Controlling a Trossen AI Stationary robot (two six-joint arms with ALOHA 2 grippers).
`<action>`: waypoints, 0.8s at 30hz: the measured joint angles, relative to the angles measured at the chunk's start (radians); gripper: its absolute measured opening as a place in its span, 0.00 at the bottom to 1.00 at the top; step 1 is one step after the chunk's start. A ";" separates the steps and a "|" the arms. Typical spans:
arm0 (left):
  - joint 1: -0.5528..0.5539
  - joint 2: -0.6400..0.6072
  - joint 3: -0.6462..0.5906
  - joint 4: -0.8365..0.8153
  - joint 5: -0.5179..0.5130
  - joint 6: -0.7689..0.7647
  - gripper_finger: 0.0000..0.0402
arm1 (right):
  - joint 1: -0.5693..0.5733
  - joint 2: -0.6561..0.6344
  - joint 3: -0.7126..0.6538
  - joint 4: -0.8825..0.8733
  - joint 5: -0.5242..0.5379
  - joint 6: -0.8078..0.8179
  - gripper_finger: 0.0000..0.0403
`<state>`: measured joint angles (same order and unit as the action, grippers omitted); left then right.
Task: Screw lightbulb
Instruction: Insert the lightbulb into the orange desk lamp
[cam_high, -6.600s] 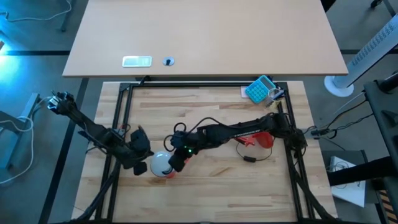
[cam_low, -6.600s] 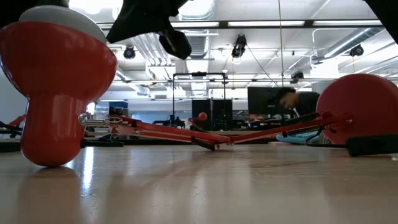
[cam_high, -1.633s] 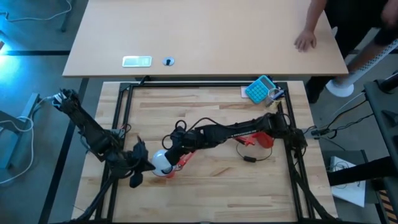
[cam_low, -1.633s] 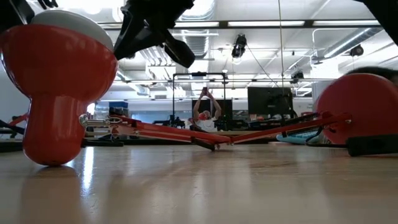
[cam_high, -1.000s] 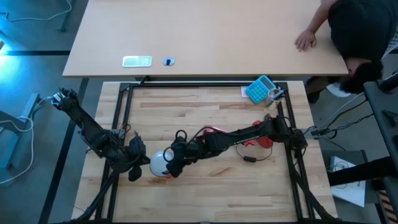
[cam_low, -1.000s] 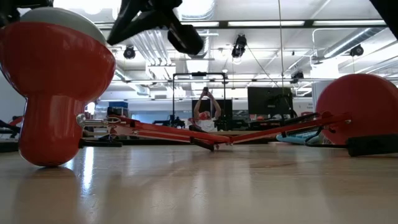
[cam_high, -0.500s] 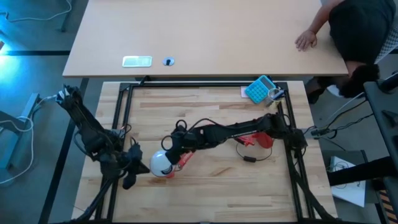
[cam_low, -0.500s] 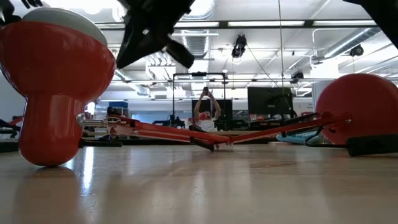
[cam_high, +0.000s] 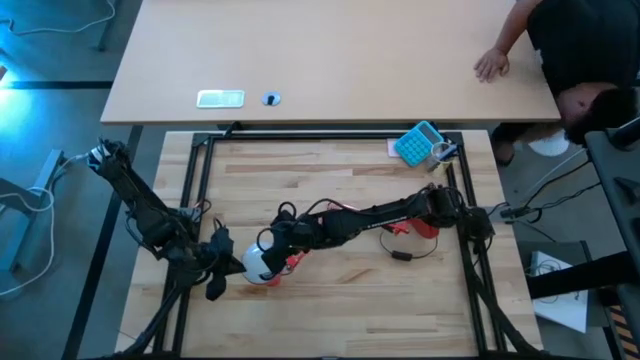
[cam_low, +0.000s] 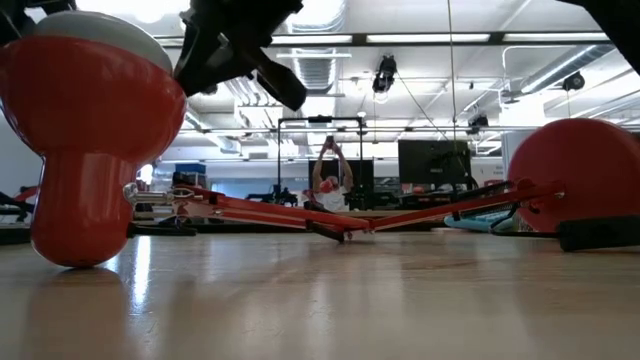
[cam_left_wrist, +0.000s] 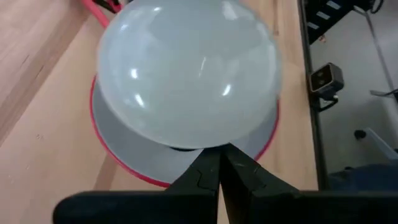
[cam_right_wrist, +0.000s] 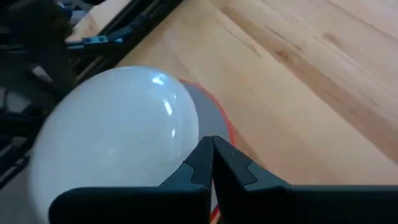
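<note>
The white lightbulb (cam_high: 258, 260) sits dome up in the red desk lamp's cone shade (cam_low: 85, 140). The shade stands on its narrow neck on the table at the near left. The bulb's screw base is hidden inside the shade. My left gripper (cam_high: 224, 263) is shut at the bulb's left side; the left wrist view shows the dome (cam_left_wrist: 186, 74) and the shade's rim (cam_left_wrist: 118, 155). My right gripper (cam_high: 278, 244) is shut at the bulb's far right side; it shows dark in the low view (cam_low: 240, 50). My left gripper lays its shut fingertips (cam_left_wrist: 231, 163) against the lower side of the bulb's dome (cam_left_wrist: 199, 140), just above the shade's pale inside. It comes from the table's left, slanting down. The bulb stays upright in the shade. My right gripper lays its shut fingertips (cam_right_wrist: 200, 152) against the side of the bulb's dome (cam_right_wrist: 183, 134), near the shade's rim. It comes from the table's right, slanting down. It pinches nothing.
The lamp's red jointed arm (cam_low: 300, 212) runs across the table to its round red base (cam_high: 425, 225), with a black cord (cam_high: 400, 255) beside it. A blue calculator-like thing (cam_high: 418, 142) lies at the far right. A person (cam_high: 570, 50) leans on the desk behind.
My right gripper has moved only a little and stayed at the bulb's right side. My left gripper has drawn back a little toward the near left and come in again to the bulb. The shade has kept its place.
</note>
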<state>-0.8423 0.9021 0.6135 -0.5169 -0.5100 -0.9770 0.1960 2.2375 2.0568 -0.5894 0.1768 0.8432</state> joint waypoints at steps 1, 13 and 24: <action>0.006 -0.003 -0.005 -0.001 0.001 0.005 0.00 | 0.002 -0.003 0.001 -0.007 -0.001 0.011 0.00; 0.036 -0.103 -0.072 -0.081 -0.001 -0.053 0.00 | 0.049 -0.007 0.001 -0.034 -0.077 0.118 0.00; -0.032 -0.130 -0.031 -0.039 0.097 -0.078 0.00 | -0.007 -0.033 0.003 -0.120 -0.019 0.059 0.00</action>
<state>-0.8741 0.7721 0.5824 -0.5562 -0.4127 -1.0548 0.1891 2.2047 2.0602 -0.7091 0.1575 0.9022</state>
